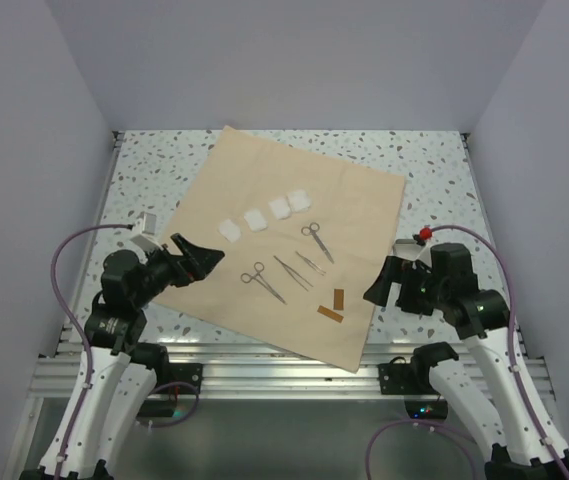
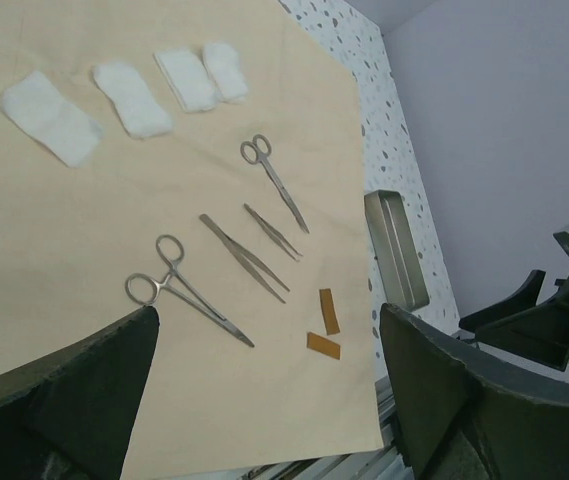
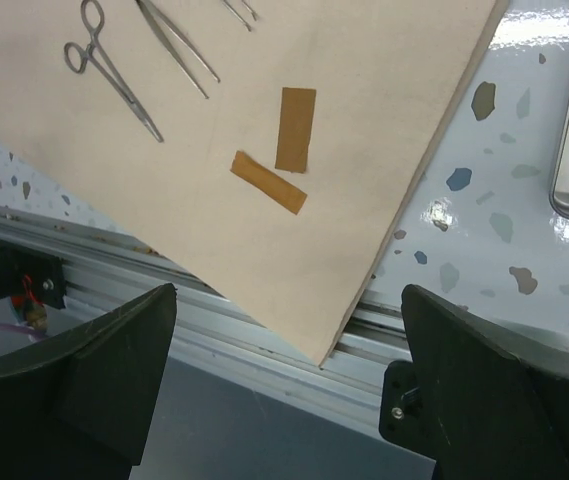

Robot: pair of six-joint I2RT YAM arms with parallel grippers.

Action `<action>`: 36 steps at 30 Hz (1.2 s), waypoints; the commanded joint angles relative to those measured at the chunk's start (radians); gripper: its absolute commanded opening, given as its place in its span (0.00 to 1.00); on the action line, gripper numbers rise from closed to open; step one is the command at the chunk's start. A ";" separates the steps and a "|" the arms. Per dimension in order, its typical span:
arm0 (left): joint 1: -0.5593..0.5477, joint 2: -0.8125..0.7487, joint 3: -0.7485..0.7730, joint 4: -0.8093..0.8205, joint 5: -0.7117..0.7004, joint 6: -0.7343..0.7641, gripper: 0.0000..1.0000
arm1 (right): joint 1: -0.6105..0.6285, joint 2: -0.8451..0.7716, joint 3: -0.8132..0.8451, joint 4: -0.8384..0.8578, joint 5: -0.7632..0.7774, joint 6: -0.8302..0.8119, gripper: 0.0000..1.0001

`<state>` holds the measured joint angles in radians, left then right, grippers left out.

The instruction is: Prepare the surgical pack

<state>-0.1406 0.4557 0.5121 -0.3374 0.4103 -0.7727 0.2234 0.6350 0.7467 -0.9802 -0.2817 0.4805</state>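
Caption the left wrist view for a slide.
Open left claw frames tan cloth bearing four gauze squares, scissors, two tweezers, a clamp, two brown strips; steel tray alongside.

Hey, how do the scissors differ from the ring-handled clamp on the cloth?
The clamp looks longer than the scissors. The clamp's ring handles are splayed apart; the scissors' sit together. The scissors lie closer to the gauze squares than the clamp does. Both are steel, lying flat on the tan cloth.

Tan cloth wrap (image 1: pixel 294 215), white gauze squares (image 1: pixel 266 217), speckled table (image 1: pixel 144 170).
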 commanded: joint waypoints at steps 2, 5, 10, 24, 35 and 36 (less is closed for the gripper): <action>-0.005 0.027 0.023 -0.023 0.039 0.024 0.95 | 0.002 0.052 0.017 0.028 -0.075 -0.049 0.99; -0.005 0.047 0.023 -0.031 0.038 0.030 0.92 | 0.002 0.063 0.016 0.038 -0.094 -0.057 0.99; -0.017 0.092 0.011 -0.034 0.038 0.030 0.88 | 0.002 0.061 0.008 0.069 -0.093 -0.046 0.99; -0.338 0.299 0.003 0.075 -0.186 -0.099 0.84 | 0.287 0.265 0.088 0.242 0.068 0.085 0.99; -0.350 0.321 -0.040 0.155 -0.108 -0.108 0.80 | 0.413 0.690 0.250 0.362 0.141 -0.065 0.90; -0.350 0.314 -0.043 0.155 -0.110 -0.106 0.81 | 0.416 0.715 0.252 0.373 0.131 -0.074 0.87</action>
<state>-0.4850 0.7876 0.4782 -0.2401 0.2848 -0.8642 0.6308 1.2766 0.9592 -0.6880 -0.1448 0.4698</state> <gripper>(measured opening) 0.806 0.896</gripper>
